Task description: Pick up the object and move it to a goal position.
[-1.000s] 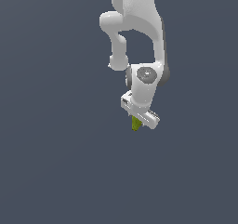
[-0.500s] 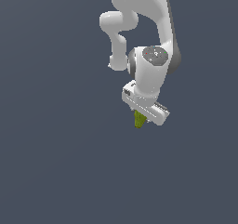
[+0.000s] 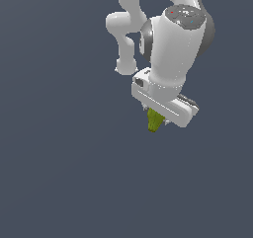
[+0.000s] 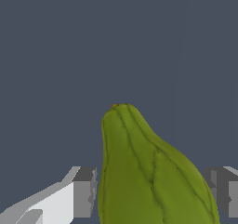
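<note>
Object in the claw — carried aloft
The claw [image 3: 159, 117] is clenched on the olive-green object [image 3: 154, 120]; its tapered end hangs below the fingers [image 4: 84, 193] — probably for transport to the goal.

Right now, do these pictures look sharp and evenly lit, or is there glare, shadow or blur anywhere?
Exterior view: flat, even grey backdrop with no cast shadow; soft shading but no harsh glare on the white gripper; the olive-green lump looks slightly blocky. Wrist view: the lump fills the lower middle of the frame close up, its ridges crisp, with no blur; the fingers are cut off at the edge.
</note>
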Tool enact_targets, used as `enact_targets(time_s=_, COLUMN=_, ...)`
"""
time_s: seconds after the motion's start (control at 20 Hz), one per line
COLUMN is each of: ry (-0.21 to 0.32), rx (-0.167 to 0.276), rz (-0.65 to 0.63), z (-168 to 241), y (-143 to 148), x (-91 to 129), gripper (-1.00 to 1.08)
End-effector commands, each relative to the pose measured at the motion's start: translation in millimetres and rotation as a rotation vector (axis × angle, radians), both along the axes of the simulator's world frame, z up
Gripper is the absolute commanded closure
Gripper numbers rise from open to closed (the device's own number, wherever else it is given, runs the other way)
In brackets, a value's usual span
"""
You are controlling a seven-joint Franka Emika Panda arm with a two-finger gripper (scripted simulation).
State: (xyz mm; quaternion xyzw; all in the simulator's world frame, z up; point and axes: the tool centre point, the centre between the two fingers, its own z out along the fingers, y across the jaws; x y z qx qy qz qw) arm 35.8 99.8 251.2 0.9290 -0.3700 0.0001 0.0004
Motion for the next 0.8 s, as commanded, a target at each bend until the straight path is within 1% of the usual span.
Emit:
enact_targets(time_s=0.0, ry=-0.001, rx=0.000, rz=0.000, z=20, y=1, x=7, gripper=1.08)
enact_targets(time_s=0.35, ry=0.000, rx=0.000, rz=0.000, z=52, y=3, x=21, gripper=1.08)
enact_targets(time_s=0.75, ry=0.000, rx=0.001, rz=0.001, z=64, y=4, x=27, gripper=1.08)
